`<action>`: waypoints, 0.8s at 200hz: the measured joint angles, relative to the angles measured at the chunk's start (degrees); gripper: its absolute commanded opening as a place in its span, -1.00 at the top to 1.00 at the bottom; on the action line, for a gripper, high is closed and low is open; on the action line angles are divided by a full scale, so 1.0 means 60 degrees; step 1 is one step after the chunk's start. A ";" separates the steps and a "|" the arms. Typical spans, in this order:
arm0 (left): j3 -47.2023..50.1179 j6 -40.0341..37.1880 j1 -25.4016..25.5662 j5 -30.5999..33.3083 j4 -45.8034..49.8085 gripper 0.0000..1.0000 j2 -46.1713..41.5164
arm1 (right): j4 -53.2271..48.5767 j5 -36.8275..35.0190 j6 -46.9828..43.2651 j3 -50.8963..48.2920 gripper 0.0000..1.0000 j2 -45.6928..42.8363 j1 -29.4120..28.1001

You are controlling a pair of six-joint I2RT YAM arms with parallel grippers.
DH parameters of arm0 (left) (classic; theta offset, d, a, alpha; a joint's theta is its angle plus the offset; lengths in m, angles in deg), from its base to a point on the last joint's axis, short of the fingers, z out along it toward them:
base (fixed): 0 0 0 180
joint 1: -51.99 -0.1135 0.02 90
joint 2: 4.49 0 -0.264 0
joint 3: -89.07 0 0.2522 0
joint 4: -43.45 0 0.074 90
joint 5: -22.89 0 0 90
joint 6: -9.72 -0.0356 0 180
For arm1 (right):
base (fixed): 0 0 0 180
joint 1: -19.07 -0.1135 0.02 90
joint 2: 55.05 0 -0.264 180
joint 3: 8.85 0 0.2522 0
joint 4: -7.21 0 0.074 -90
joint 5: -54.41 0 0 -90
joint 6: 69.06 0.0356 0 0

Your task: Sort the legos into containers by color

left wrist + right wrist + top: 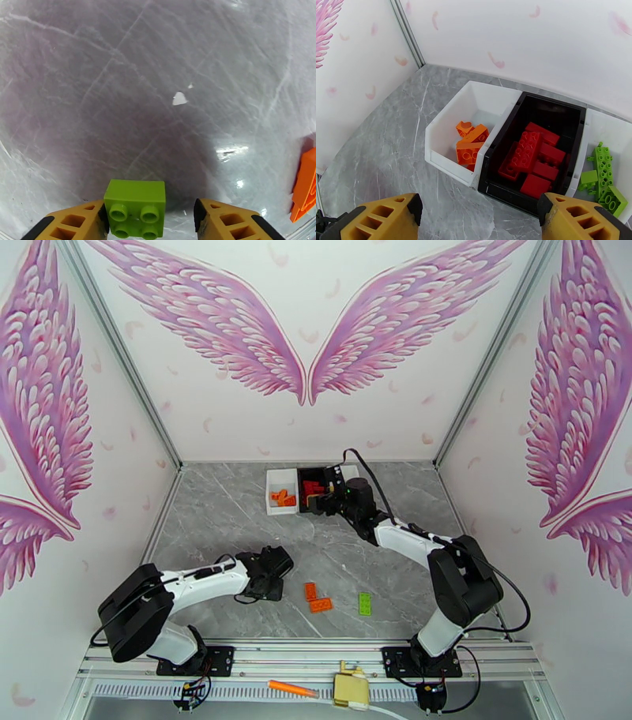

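A bright green lego [134,207] sits between my left gripper's [150,221] yellow fingers, against the left finger, with a clear gap to the right one; the gripper is open, low over the table [267,581]. My right gripper [480,221] hangs wide open and empty in front of the containers [325,504]. The left white bin [446,164] holds orange legos [472,144]. Red legos [531,158] lie in the black bin [553,103]. Green legos [602,173] lie in the right white bin [610,126]. Loose on the table are two orange legos [316,598] and a green one [364,603].
An orange lego [306,185] lies at the right edge of the left wrist view. The orange marker pen [292,688] rests on the rail in front of the arm bases. The booth walls close in just behind the bins.
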 measured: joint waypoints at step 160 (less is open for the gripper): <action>-0.0357 -0.0812 -0.0047 0.0645 -0.0918 0.40 -0.1180 | 0.0051 -0.0036 0.0098 -0.0645 -0.60 -0.1253 0.0000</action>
